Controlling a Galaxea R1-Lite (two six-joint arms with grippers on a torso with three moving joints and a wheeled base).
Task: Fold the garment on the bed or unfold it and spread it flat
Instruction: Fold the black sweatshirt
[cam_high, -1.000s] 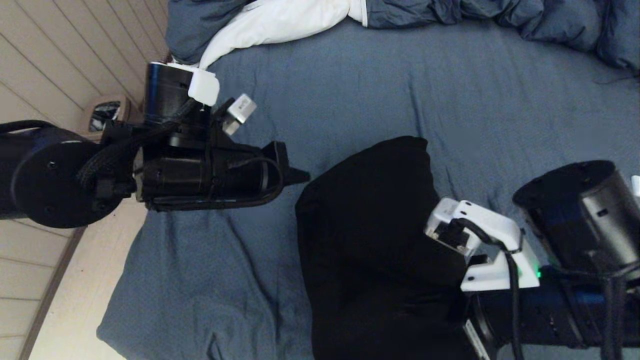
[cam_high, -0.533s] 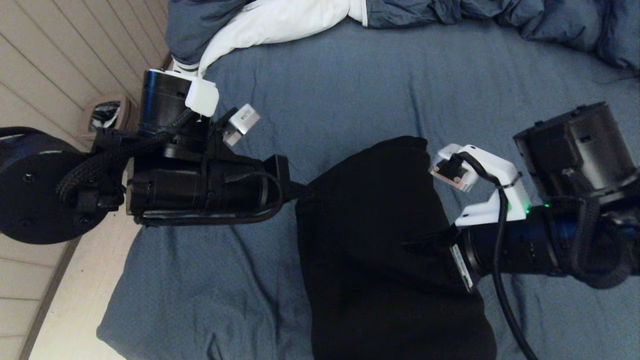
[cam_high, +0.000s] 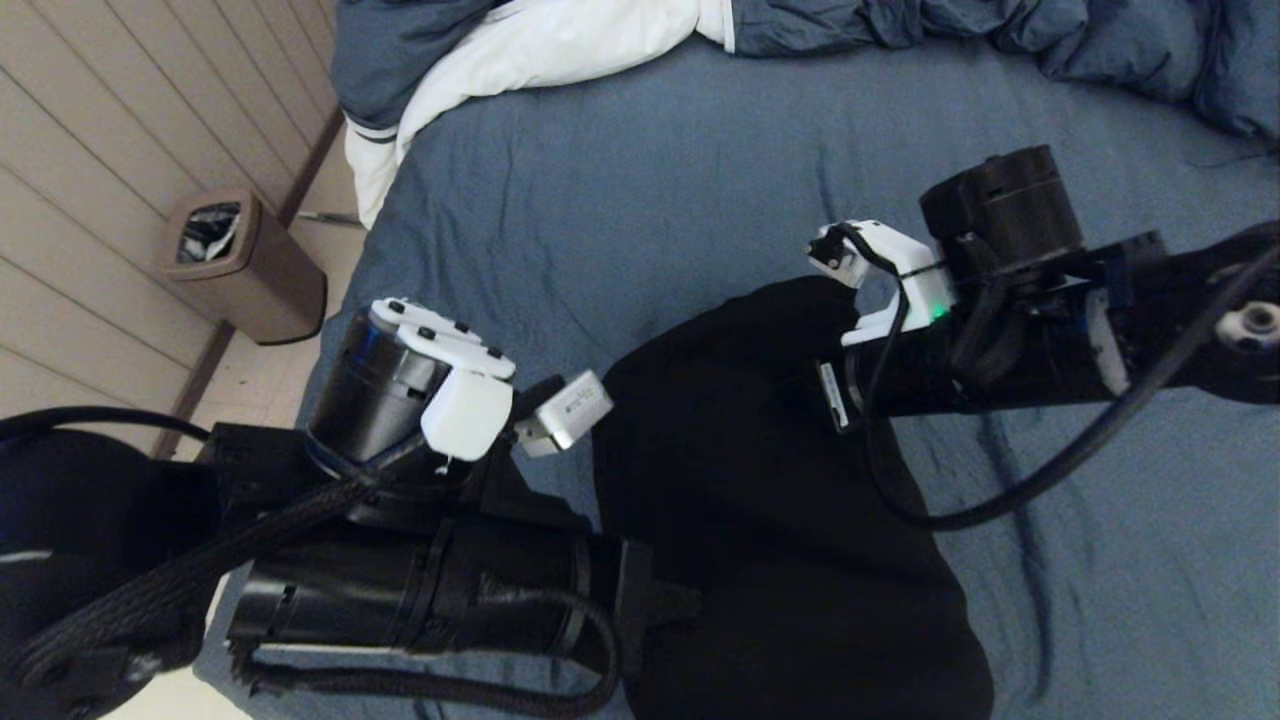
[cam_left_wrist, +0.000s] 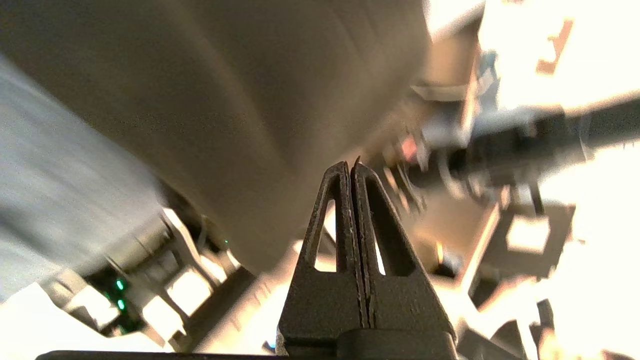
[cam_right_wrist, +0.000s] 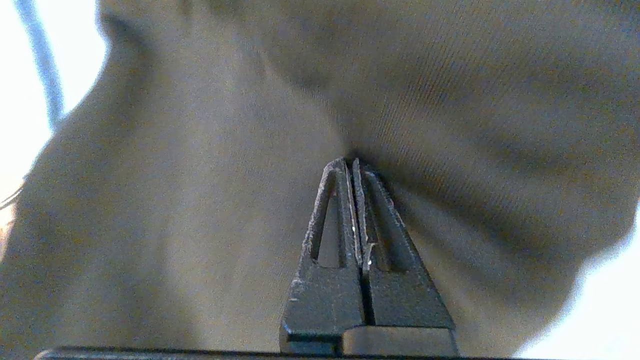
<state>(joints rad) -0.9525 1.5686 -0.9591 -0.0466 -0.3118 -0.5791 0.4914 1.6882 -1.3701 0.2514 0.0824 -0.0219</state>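
Lying between both grippers: garment (cam_high: 760, 500)

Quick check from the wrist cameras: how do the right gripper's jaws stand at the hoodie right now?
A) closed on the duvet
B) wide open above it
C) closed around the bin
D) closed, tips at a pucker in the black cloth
D: the right wrist view shows the right gripper with jaws closed, tips at a pucker in the garment.
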